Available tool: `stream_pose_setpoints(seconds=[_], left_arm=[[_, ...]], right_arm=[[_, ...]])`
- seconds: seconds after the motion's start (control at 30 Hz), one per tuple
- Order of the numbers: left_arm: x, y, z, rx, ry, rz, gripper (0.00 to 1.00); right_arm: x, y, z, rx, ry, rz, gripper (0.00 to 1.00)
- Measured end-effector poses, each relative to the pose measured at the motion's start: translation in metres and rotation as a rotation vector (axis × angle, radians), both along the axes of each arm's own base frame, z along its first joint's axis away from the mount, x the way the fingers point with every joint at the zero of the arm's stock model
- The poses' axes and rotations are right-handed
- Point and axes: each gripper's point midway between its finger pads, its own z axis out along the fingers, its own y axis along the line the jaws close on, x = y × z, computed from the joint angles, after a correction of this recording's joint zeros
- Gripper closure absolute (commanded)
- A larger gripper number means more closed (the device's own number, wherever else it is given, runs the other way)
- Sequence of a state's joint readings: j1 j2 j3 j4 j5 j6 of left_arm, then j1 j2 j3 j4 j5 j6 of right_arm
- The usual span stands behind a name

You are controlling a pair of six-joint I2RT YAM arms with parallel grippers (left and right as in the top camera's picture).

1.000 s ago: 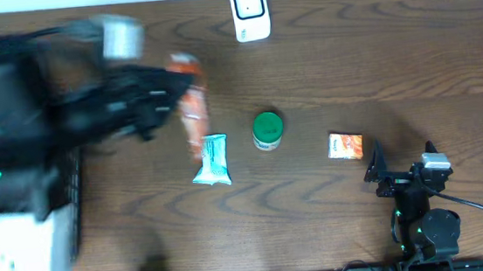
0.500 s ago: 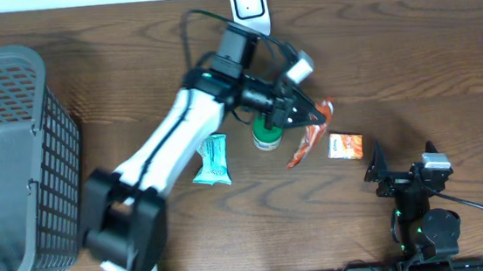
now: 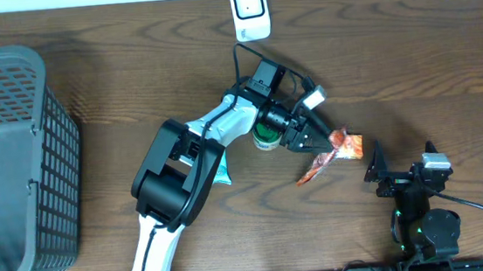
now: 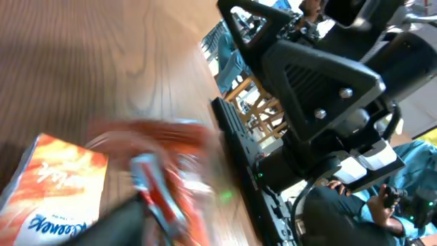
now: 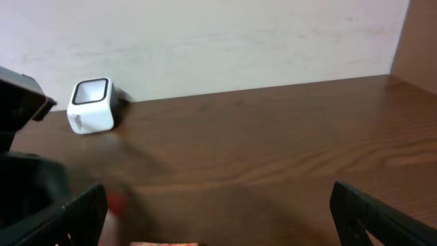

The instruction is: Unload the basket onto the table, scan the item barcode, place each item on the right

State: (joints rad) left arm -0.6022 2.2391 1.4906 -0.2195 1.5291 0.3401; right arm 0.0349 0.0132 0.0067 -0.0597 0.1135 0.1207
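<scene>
A red-orange snack packet (image 3: 319,165) is slanted at the tips of my left gripper (image 3: 315,141), right of centre. In the left wrist view the packet (image 4: 167,181) is a blur beside one dark finger (image 4: 116,222), and the blur hides how the jaws stand. The white barcode scanner (image 3: 249,10) stands at the far edge, also in the right wrist view as the scanner (image 5: 92,106). My right gripper (image 3: 399,162) rests open near the front right, nothing between its fingers (image 5: 362,212).
An orange box (image 3: 354,146) lies on the table below the packet's upper end. A green can (image 3: 267,134) and a teal packet (image 3: 218,171) sit partly under the left arm. A grey basket (image 3: 7,165) fills the left side.
My left arm swung from the basket side across to the right of centre, carrying the red-orange packet. The packet has come down but is still in the air. The right arm has not moved.
</scene>
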Motion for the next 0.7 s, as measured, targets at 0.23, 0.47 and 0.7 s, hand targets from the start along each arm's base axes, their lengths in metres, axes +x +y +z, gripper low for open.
stream_pose_setpoints(seconds=[0.23, 0.47, 0.7], left_arm=[[0.033, -0.007, 0.030, -0.081, -0.067, 0.037, 0.16], [0.045, -0.003, 0.141, -0.278, -0.301, 0.062, 0.16], [0.026, 0.071, 0.295, -0.382, -0.460, 0.174, 0.16]], right_arm=[[0.000, 0.000, 0.000, 0.000, 0.000, 0.000, 0.01], [0.000, 0.000, 0.000, 0.000, 0.000, 0.000, 0.01], [0.000, 0.000, 0.000, 0.000, 0.000, 0.000, 0.01]])
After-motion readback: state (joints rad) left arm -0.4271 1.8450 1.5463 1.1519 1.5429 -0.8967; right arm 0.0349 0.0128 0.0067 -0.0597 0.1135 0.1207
